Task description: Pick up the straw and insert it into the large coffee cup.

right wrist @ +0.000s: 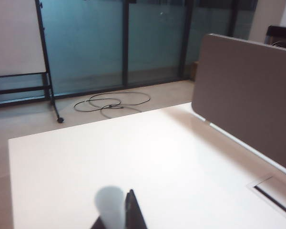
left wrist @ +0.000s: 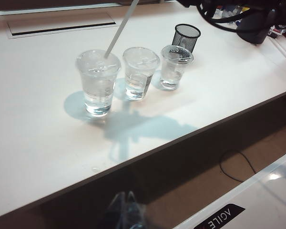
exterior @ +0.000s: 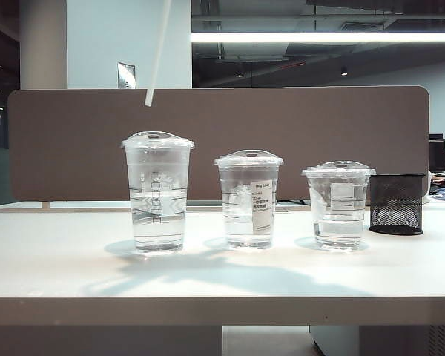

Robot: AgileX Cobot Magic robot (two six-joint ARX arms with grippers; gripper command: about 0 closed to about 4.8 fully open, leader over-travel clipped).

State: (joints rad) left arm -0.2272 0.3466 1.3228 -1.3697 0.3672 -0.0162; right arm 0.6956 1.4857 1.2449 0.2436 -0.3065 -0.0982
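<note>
The large coffee cup [exterior: 157, 196], clear with a domed lid and printed boxes, stands leftmost of three cups on the white table [exterior: 59, 259]. The white straw [exterior: 157, 52] hangs slanted from above the exterior view, its lower end well above the cup's lid and apart from it. Seen from the left wrist, the straw [left wrist: 119, 31] slants down over the cup [left wrist: 97, 83]. My right gripper [right wrist: 117, 210] is shut on the straw [right wrist: 110, 205], which is blurred between its fingers. My left gripper [left wrist: 125, 195] hangs off the table's front edge, dark and blurred, its tips together, holding nothing.
A mid-height cup with a white label [exterior: 248, 200] and a short cup [exterior: 339, 204] stand to the right of the large one. A black mesh holder [exterior: 396, 204] follows them. A brown partition [exterior: 282, 126] backs the table. A cable slot [left wrist: 62, 28] lies behind the cups.
</note>
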